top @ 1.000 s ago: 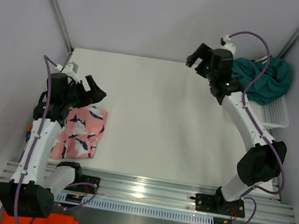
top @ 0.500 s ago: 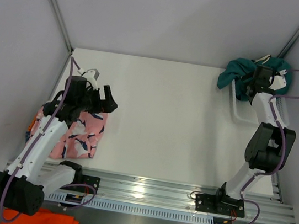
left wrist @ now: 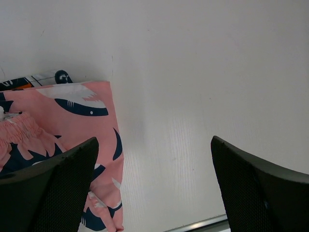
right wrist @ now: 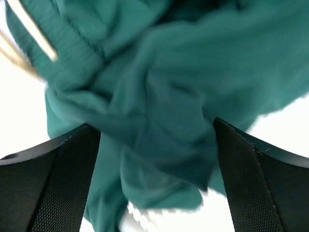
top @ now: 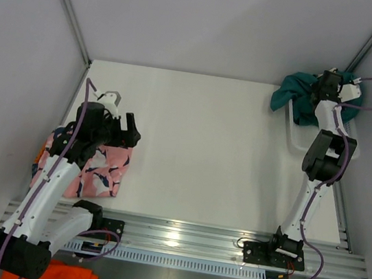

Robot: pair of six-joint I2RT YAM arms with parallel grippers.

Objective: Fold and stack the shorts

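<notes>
- At the left edge of the table (top: 205, 149), the pink shark shorts (top: 104, 170) lie flat, with the left end effector (top: 132, 130) above their far corner, fingers apart.
- At the far right corner, the teal shorts (top: 295, 99) spill over the basket (top: 289, 132), and the right end effector (top: 329, 83) is spread wide over them.

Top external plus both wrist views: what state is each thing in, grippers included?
pink shark shorts: folded flat, lying on another garment
graphic print shorts: under the pink pair, only an edge showing
teal shorts: crumpled, unfolded, heaped on the basket
basket: far right, partly covered by the teal shorts
left gripper: open, empty, above the pink pair's edge
right gripper: open, fingers either side of the teal fabric
</notes>
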